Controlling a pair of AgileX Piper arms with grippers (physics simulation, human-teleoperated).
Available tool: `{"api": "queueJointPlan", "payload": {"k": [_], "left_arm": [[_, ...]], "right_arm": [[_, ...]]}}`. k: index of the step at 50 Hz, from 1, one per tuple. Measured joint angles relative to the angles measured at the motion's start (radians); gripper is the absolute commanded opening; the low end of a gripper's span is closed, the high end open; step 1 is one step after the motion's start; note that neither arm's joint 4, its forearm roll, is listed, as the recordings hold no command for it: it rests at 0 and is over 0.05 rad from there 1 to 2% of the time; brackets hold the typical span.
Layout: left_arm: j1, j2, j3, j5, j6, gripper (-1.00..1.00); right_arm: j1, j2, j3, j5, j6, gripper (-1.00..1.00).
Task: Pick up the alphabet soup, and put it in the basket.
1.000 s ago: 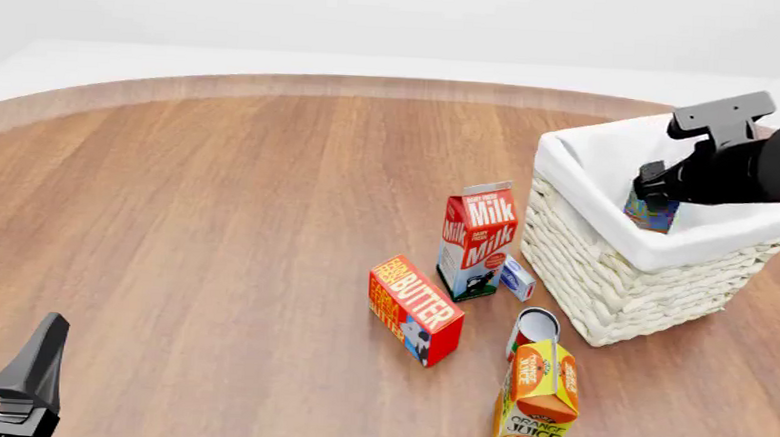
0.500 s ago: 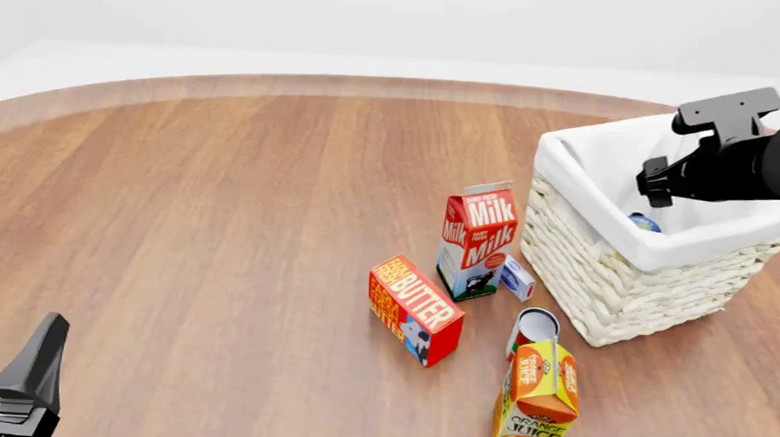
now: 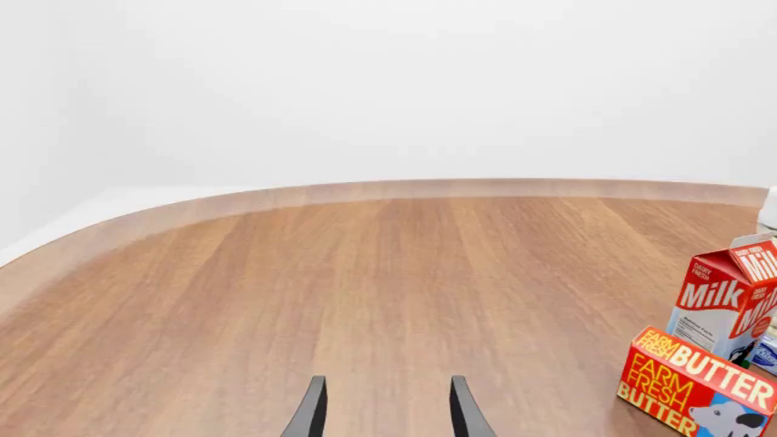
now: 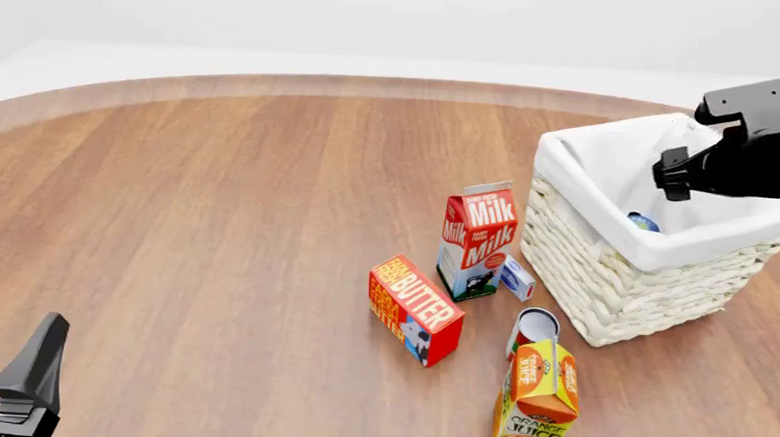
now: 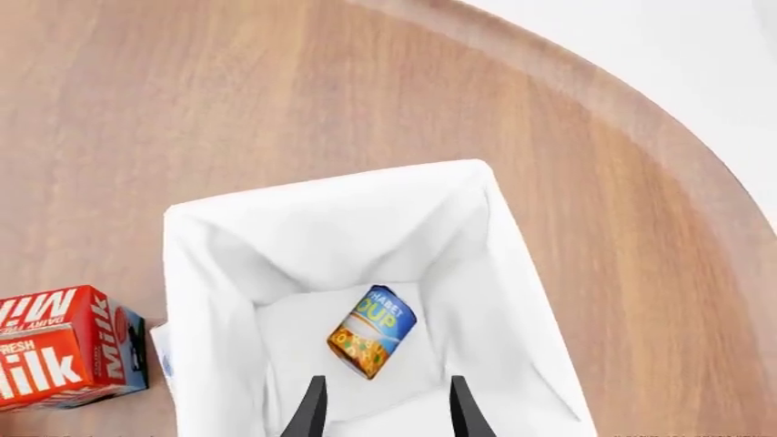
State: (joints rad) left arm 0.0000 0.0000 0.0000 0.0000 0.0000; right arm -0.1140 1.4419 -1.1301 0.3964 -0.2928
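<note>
Your blue-and-orange alphabet soup can (image 5: 371, 331) lies on its side inside the cream wicker basket (image 5: 206, 300); the right gripper (image 5: 384, 405) hovers above it, jaws apart and empty, so the placement looks done

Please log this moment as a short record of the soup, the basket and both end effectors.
soup: lying on its side on the basket floor, not held
basket: on the table, right of the milk
right end effector: open, above the basket
left end effector: open, holding nothing, over bare table
</note>
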Motion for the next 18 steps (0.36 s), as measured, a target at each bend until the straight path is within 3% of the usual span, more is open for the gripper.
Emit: {"api": "queueJointPlan", "payload": {"k": [18], "left_arm": [[0.000, 0.000, 0.000, 0.000, 0.000, 1.00]], "right_arm": [[-0.002, -0.105, 0.055, -0.007, 0.012, 1.00]]}}
